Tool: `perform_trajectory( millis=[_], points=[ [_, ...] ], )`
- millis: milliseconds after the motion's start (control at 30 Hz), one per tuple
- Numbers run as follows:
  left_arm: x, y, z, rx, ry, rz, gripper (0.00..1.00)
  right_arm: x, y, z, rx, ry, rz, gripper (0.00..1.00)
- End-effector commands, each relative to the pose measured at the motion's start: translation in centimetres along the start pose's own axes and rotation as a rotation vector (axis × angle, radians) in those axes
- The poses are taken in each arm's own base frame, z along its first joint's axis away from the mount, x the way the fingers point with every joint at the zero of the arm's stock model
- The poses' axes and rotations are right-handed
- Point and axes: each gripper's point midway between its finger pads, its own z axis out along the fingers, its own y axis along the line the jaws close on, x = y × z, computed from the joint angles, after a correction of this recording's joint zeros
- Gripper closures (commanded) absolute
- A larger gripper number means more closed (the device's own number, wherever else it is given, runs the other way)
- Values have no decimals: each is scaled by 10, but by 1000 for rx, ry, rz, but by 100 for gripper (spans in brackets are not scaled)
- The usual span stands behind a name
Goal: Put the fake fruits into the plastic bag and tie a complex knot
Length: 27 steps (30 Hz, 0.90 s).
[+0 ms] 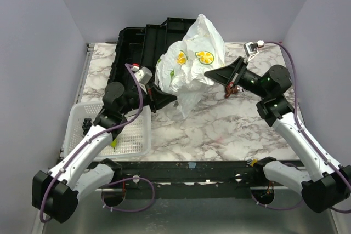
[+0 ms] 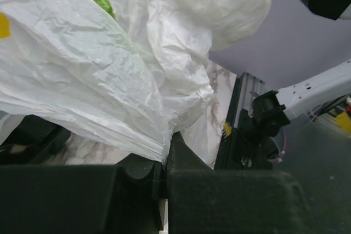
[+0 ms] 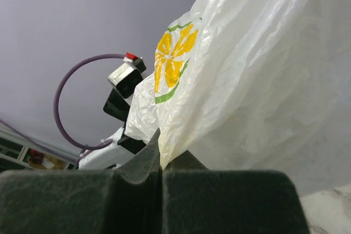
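Note:
The white plastic bag (image 1: 192,61) with yellow-green prints hangs lifted over the middle of the marble table between both arms. My left gripper (image 1: 171,100) is shut on its lower left edge; the left wrist view shows the bag (image 2: 109,64) pinched between the closed jaws. My right gripper (image 1: 209,74) is shut on the bag's right side; the right wrist view shows the bag (image 3: 247,75) squeezed in the closed jaws. One yellow-green fruit (image 1: 113,144) shows partly under my left arm in the white basket. No knot shows.
A white perforated basket (image 1: 134,135) stands at the front left with small dark items in it. A black tray (image 1: 137,53) lies at the back left behind the bag. A small brown object (image 1: 230,90) lies on the table under my right gripper.

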Motion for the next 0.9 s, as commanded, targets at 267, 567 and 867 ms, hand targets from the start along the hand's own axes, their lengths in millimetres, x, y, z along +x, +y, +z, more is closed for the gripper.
perform_trajectory(
  millis=[267,567,867],
  points=[
    [-18,107,-118,-363,192,503,100,-27,-102,-107,435,72,15,99],
    [37,45,-98,-44,373,651,100,33,-161,-142,514,323,38,99],
    [101,13,-73,146,542,870,100,-44,-175,-151,738,231,-387,1]
  ],
)
